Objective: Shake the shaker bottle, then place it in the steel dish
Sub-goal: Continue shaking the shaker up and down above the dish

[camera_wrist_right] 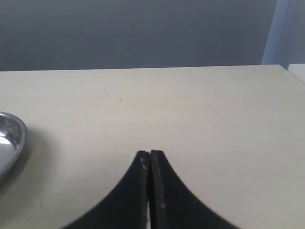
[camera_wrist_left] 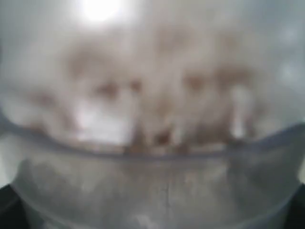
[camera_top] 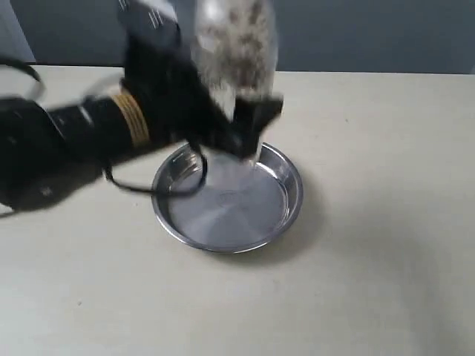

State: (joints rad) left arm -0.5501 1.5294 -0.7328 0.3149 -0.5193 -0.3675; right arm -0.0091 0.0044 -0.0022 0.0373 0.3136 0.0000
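Your shaker bottle [camera_top: 236, 52] is up over the steel dish [camera_top: 293, 200], likely mid-shake.
Nearest you, the dish sits empty on the table [camera_top: 371, 245]; above its far rim your left pincer [camera_top: 249, 122] pinches the bottle clear of it, presumably so the set-down is short; brown grains smear inside, though blur hides which way up it is; off aside, the right pincer [camera_wrist_right: 150, 164] is pressed together, idle.

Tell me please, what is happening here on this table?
The left gripper holds the shaker bottle in the air above the steel dish. The bottle looks blurred, with grains spread inside, so shaking seems under way. It is not yet set in the dish. The right gripper is shut and idle over the table.
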